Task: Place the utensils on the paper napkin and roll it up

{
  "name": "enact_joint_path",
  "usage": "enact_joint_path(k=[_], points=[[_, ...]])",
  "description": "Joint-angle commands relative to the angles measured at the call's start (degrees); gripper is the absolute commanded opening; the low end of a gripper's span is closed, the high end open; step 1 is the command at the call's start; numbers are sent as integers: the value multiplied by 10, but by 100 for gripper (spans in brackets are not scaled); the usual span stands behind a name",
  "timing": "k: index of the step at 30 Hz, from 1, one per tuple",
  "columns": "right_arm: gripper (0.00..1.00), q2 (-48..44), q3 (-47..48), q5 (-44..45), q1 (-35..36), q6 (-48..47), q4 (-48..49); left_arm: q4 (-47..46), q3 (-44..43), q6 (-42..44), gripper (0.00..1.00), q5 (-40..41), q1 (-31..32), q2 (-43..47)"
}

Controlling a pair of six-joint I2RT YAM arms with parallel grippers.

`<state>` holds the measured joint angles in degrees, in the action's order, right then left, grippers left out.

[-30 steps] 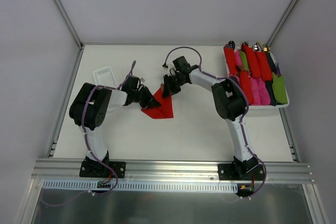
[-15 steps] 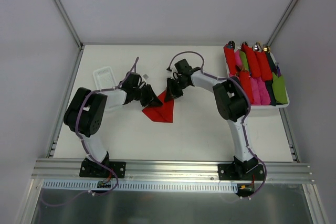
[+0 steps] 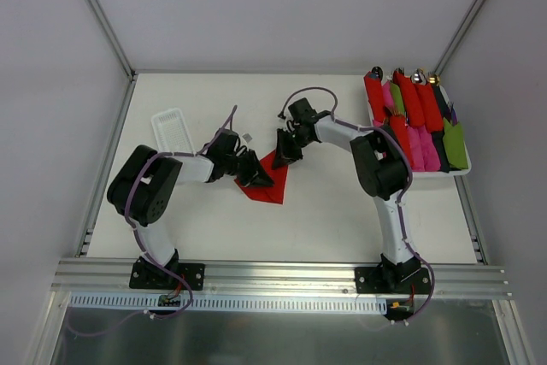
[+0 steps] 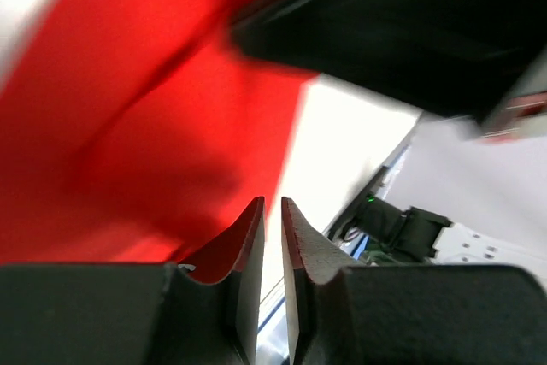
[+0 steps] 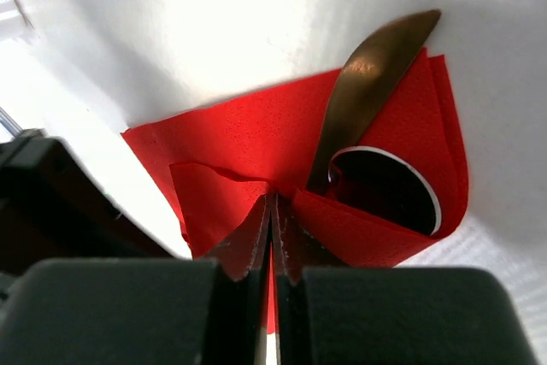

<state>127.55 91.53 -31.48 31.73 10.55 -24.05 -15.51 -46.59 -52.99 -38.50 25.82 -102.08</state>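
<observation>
The red paper napkin [image 3: 272, 184] lies mid-table, partly folded. In the right wrist view the napkin [image 5: 248, 134] carries the utensils: a dull knife blade [image 5: 372, 70] and a shiny spoon head [image 5: 385, 190], with a flap wrapped over the spoon. My right gripper [image 5: 273, 204] is shut on a raised fold of the napkin at its far edge [image 3: 283, 154]. My left gripper [image 3: 257, 177] sits low at the napkin's left side. In the left wrist view its fingertips [image 4: 272, 204] stand a narrow gap apart with only table showing between them, and red napkin [image 4: 128, 143] fills the left.
A white tray [image 3: 461, 170] at the right edge holds several red, pink and green rolled bundles [image 3: 410, 108]. A white ribbed plastic tray [image 3: 169, 126] lies at the left. A small pale scrap [image 3: 248, 137] lies near the left wrist.
The left gripper has slid right onto the napkin's left side and its jaws have parted a little. The right gripper has pinched the napkin's far fold shut.
</observation>
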Motion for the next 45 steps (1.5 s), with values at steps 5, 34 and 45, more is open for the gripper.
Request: enact_joint_path(k=[5, 34, 45], points=[[1, -25, -42, 60, -30, 4, -53, 32, 35, -13, 11, 47, 2, -17], [13, -63, -66, -78, -41, -76, -20, 107, -3, 56, 11, 67, 2, -59], [10, -9, -34, -17, -39, -100, -68, 57, 20, 69, 20, 65, 1, 29]])
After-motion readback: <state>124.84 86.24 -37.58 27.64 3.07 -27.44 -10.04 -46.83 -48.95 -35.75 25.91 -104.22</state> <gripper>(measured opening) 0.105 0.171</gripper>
